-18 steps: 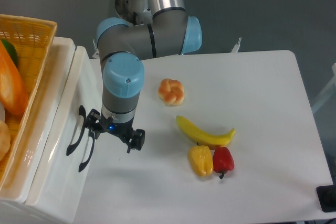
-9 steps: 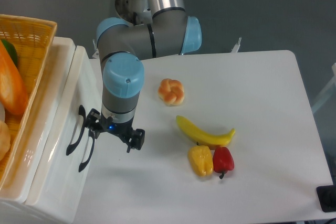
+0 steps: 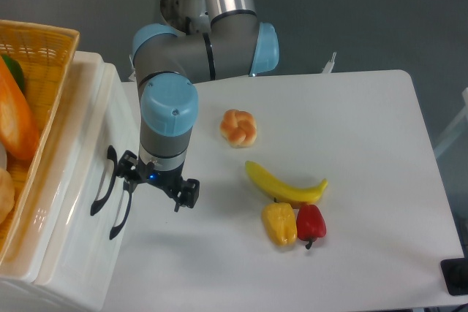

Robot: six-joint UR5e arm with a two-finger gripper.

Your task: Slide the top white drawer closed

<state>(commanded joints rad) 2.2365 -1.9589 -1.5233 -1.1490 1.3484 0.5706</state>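
Observation:
The top white drawer (image 3: 101, 133) is the upper of two in the white cabinet (image 3: 73, 100) at the left, and its black arched handle (image 3: 102, 180) faces the table. Its front stands a little proud of the cabinet top. Just below it is the lower drawer's black handle (image 3: 121, 211). My gripper (image 3: 156, 189) points down right in front of the drawers, open with nothing between its fingers. Its left finger (image 3: 129, 174) is right against the handles; whether it touches them I cannot tell.
An orange woven basket (image 3: 51, 42) with food sits on top of the cabinet. On the table lie a bread roll (image 3: 238, 127), a banana (image 3: 285, 184), a yellow pepper (image 3: 280, 223) and a red pepper (image 3: 311, 223), all to the right of my arm.
My gripper has shifted slightly left toward the cabinet, and the top drawer's handle has moved a little left with it.

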